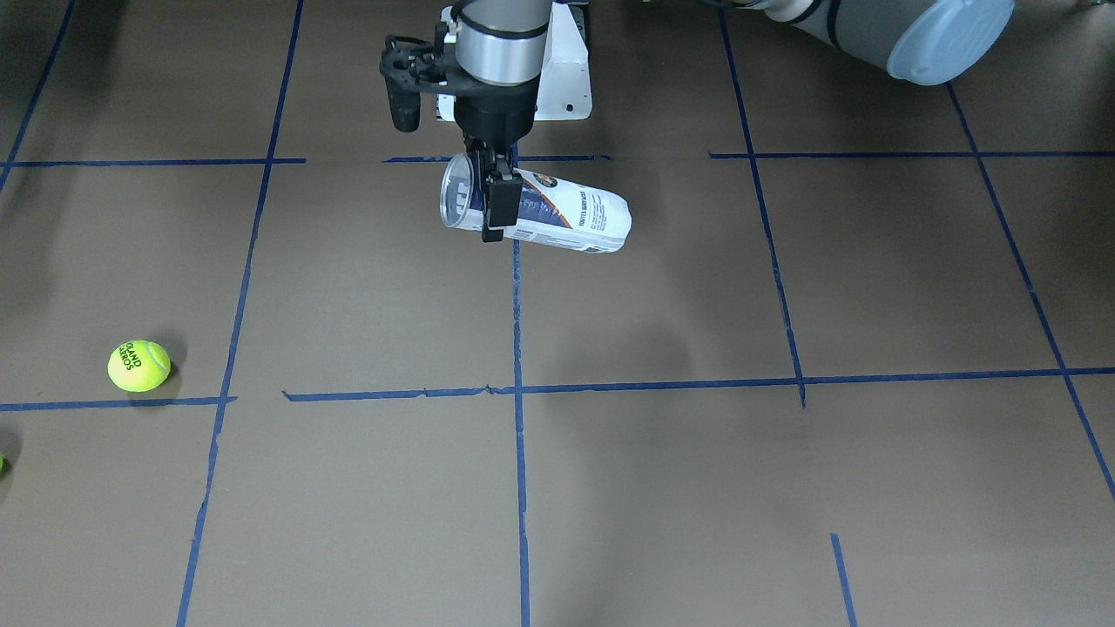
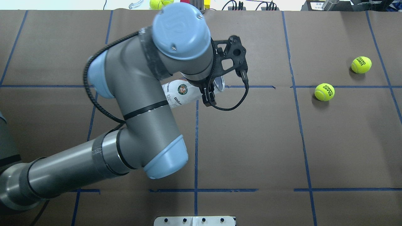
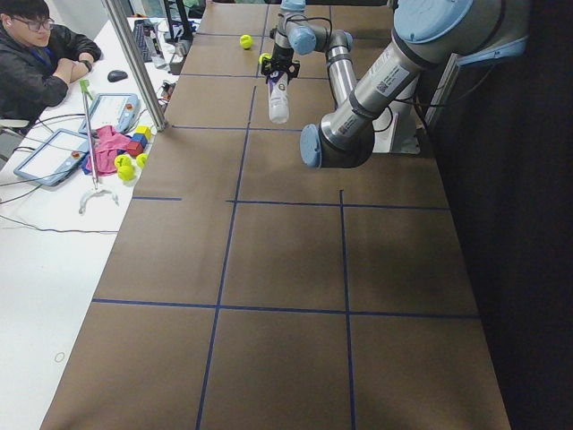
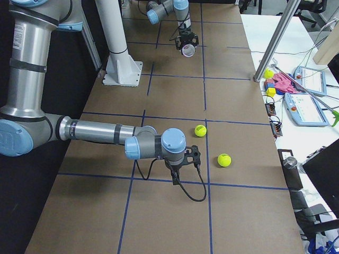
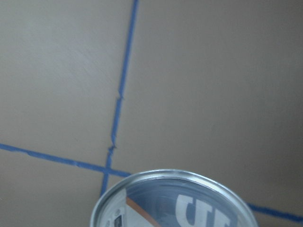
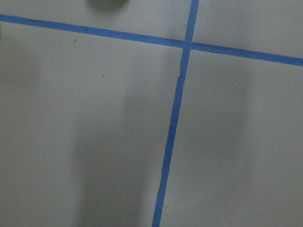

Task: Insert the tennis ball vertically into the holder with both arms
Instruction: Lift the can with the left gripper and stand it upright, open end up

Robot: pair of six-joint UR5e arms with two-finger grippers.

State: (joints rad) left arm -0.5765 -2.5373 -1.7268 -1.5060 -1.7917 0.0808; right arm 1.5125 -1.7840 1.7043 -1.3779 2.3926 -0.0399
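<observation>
My left gripper [image 1: 492, 205] is shut on the holder [image 1: 566, 222], a clear tube with a navy-and-white label. It grips the tube near its open end. The holder lies about horizontal, seemingly off the table, with its mouth toward the robot's right. It shows under the left arm in the overhead view [image 2: 179, 94], and its metal rim fills the bottom of the left wrist view [image 5: 175, 198]. Two yellow tennis balls [image 2: 324, 92] [image 2: 361, 64] lie on the table's right half. My right gripper [image 4: 175, 177] hangs low near them. I cannot tell whether it is open.
The white pedestal base [image 1: 566, 78] stands behind the holder. Blue tape lines [image 6: 173, 127] grid the brown table. An operator [image 3: 40, 54] sits at a side table with tablets and toy blocks. More balls [image 2: 158, 3] lie beyond the far edge.
</observation>
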